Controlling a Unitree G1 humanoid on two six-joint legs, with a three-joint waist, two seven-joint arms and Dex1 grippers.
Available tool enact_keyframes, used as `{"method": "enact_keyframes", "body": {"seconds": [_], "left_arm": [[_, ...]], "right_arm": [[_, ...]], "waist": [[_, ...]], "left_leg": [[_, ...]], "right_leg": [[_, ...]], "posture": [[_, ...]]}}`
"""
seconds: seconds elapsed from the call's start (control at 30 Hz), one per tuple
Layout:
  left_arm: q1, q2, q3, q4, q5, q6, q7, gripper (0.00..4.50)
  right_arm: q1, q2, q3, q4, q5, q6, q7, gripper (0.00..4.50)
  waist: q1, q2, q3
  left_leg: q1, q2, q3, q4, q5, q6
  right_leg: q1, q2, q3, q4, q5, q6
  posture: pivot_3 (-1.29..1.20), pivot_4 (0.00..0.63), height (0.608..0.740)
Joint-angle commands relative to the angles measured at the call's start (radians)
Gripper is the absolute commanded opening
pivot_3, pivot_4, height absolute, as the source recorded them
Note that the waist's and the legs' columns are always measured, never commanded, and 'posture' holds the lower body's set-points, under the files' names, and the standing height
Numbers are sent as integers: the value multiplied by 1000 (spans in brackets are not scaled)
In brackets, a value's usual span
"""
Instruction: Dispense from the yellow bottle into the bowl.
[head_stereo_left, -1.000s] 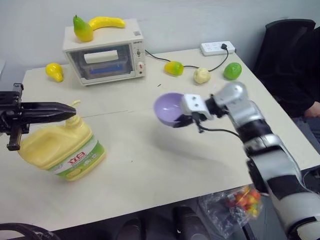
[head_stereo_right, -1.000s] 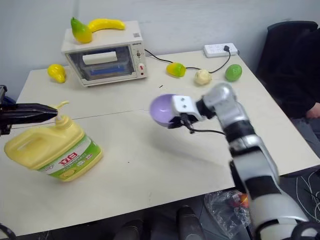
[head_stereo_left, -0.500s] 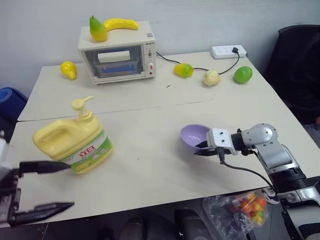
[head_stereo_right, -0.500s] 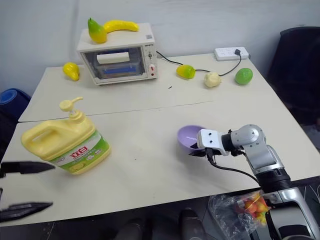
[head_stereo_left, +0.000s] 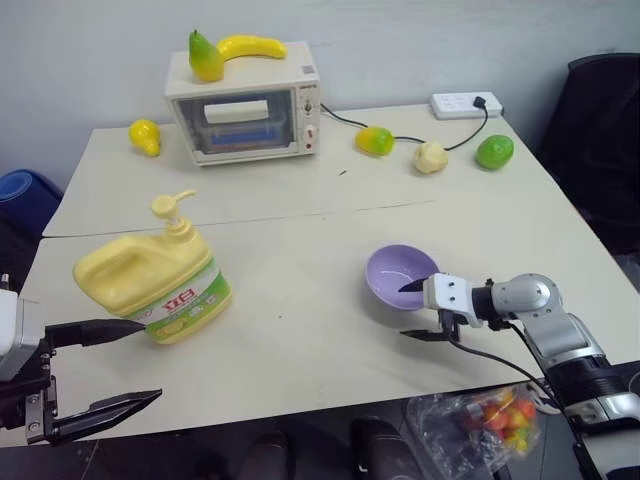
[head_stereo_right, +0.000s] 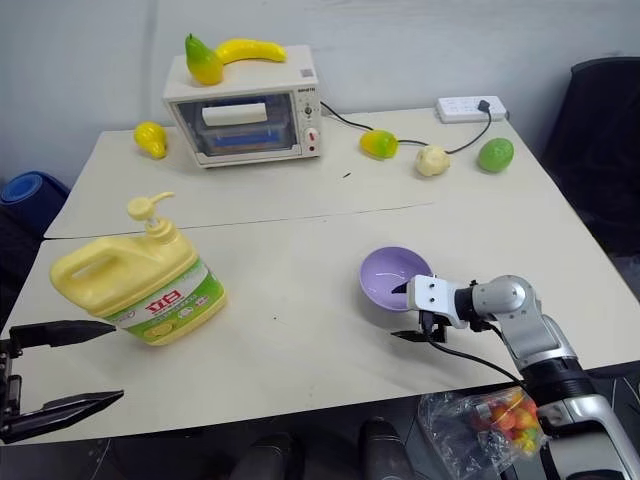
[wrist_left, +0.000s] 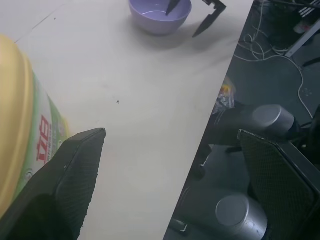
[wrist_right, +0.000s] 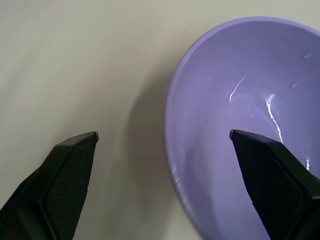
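Bowl (head_stereo_left: 401, 275) is sitting on the counter (head_stereo_left: 300, 300) toward the right side, and the right claw (head_stereo_left: 418, 312) is spread wide right at its near rim, one finger over the rim, the other outside, pinching nothing. In the right wrist view there are thin pale streaks inside the bowl, could be liquid, can't say for sure. Yellow bottle (head_stereo_left: 150, 280) stands upright on the left half of the counter, well apart from the bowl, pump top up and spout pointing right, toward the bowl's side. Left claw (head_stereo_left: 100, 367) is also spread wide, held up off the near left edge of the counter, just beside the bottle but not touching it.

My read: both things are set down and both claws are let go, so this looks like either the wrap-up or a reset between steps. If more pumping is needed, the bottle and bowl have to come together first, spout over the bowl, then something has to press the pump head straight down without tipping the jug.

Counter is a plain cream top with a seam running across the middle. Back of it has a small toaster oven (head_stereo_left: 246, 102) with a toy pear and banana on top, some fruit (head_stereo_left: 374, 140) scattered around, and a power strip (head_stereo_left: 465, 104) with its cord.
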Motion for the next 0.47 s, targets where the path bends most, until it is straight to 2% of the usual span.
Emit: {"method": "enact_keyframes", "body": {"seconds": [0.03,0.2,0.27,0.47], "left_arm": [[14,19,20,49,18,-36,-5,4500],[50,25,47,81,18,-50,-24,4500],[71,20,58,82,24,-59,-27,4500],[102,7,57,81,13,-70,-25,4500]], "right_arm": [[58,-117,-151,-177,191,126,92,4464],[192,-301,-327,-246,371,316,217,4464],[237,-356,-398,-230,432,394,258,4464],[286,-385,-483,-197,473,473,244,4464]], "waist": [[1,0,0],[3,0,0],[2,0,1],[-2,1,1]], "left_leg": [[0,0,0,0,0,0],[2,2,-1,-1,-4,7],[10,3,-2,-2,-6,10],[19,6,-1,-4,-9,11]], "right_leg": [[0,0,0,-1,0,0],[6,0,-3,-6,0,0],[15,0,-5,-12,0,-1],[28,0,-8,-21,-1,-5]], "posture": [[0,150,740],[0,150,740],[0,150,740],[0,150,740]]}}
